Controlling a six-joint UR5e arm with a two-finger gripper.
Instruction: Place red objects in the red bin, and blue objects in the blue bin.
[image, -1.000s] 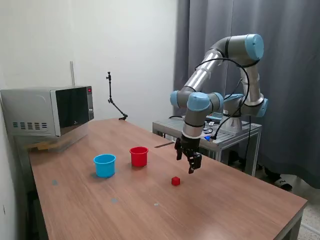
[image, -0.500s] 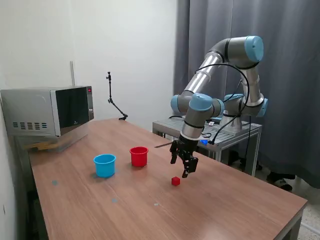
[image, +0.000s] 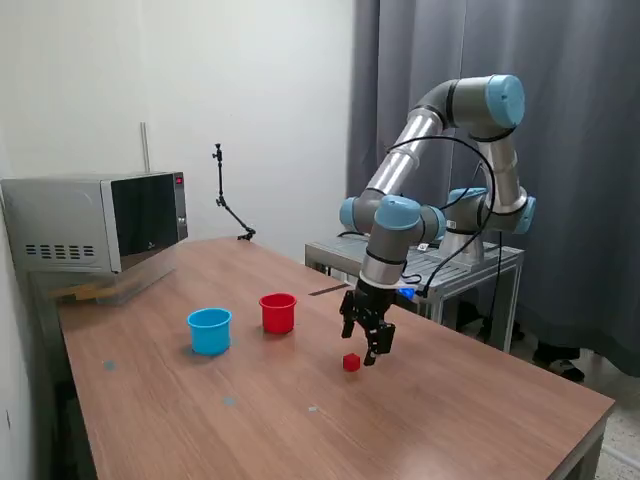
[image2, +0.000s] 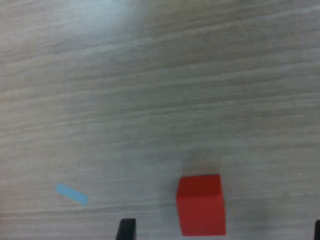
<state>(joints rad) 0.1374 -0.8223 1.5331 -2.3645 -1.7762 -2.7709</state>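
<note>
One red cube (image: 351, 362) (image2: 201, 204) lies on the wooden table (image: 300, 420). My gripper (image: 362, 349) (image2: 221, 231) hangs open just above the table, right beside the cube on the exterior view's right. In the wrist view the cube sits between the two dark fingertips (image2: 126, 228), touching neither. The red bin (image: 278, 312) and the blue bin (image: 209, 330) stand upright side by side to the exterior view's left of the cube. What they hold is hidden. Blue objects are in view.
A microwave (image: 95, 222) sits at the table's far left corner in the exterior view. A thin black stand (image: 228, 205) rises at the back edge. A metal cart (image: 440, 262) stands behind the table. A small blue tape mark (image2: 71, 194) is on the wood.
The gripper has come down and shifted toward the exterior view's left, closing in on the red cube. It stays open; cube and cups have not moved.
</note>
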